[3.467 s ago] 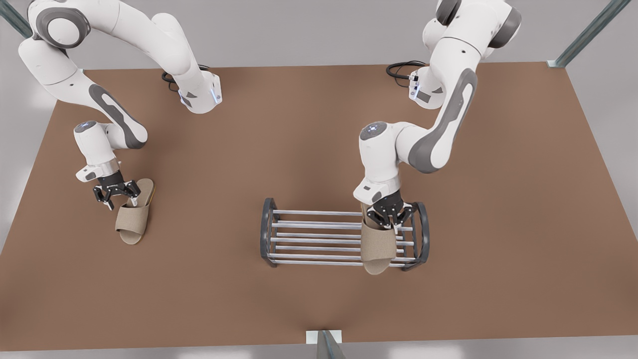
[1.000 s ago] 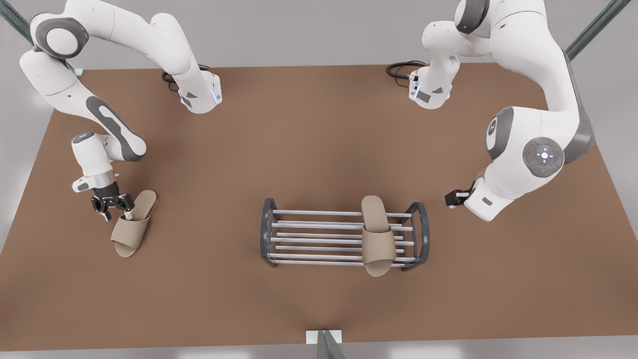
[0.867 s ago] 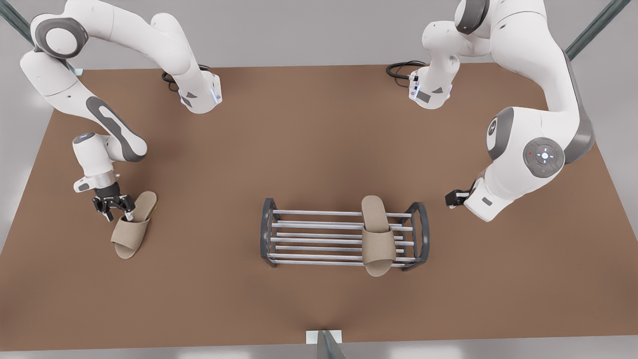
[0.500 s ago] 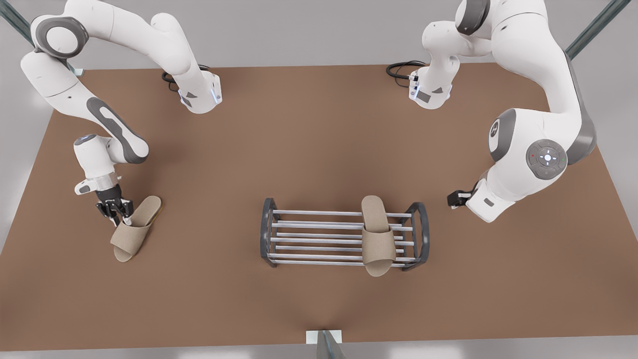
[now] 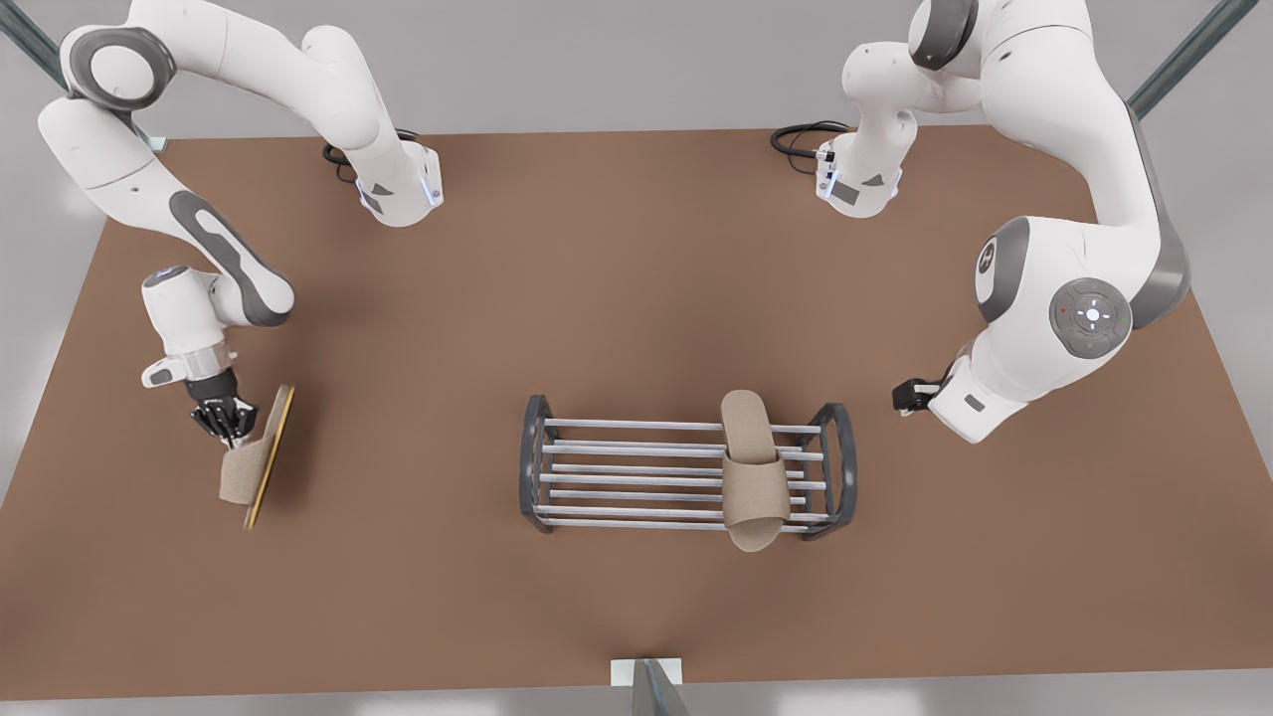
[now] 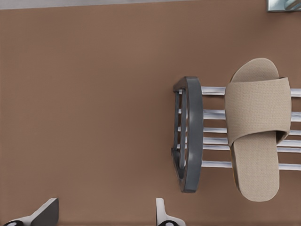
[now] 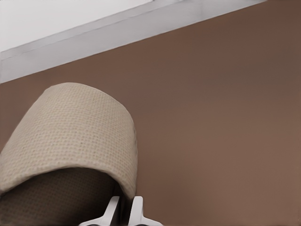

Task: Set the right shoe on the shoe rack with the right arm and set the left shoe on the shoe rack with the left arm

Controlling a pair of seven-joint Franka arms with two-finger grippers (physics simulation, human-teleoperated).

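In the front view's left part, my right gripper [image 5: 227, 423] is shut on the strap of one beige slipper, the right shoe [image 5: 239, 472]. That slipper is tipped onto its side, so its tan sole edge faces the rack. The right wrist view shows the right gripper [image 7: 124, 208] with its fingers pinched on the strap's edge [image 7: 70, 132]. The other slipper, the left shoe [image 5: 753, 477], lies across the bars of the shoe rack [image 5: 537, 462] at its end toward the front view's right. My left gripper [image 5: 905, 396] waits beside that end, open and holding nothing, looking at the rack [image 6: 190, 136] and the slipper [image 6: 258, 132].
The rack's half toward the front view's left [image 5: 627, 467] has bare bars. Black cables [image 5: 796, 139] lie by the arm bases at the table's far edge. A metal post [image 5: 648, 686] stands at the near edge. Brown tabletop lies between the held slipper and the rack.
The right gripper closed on the slipper's strap, and the slipper rolled from flat onto its side. The left arm stayed almost still beside the rack.
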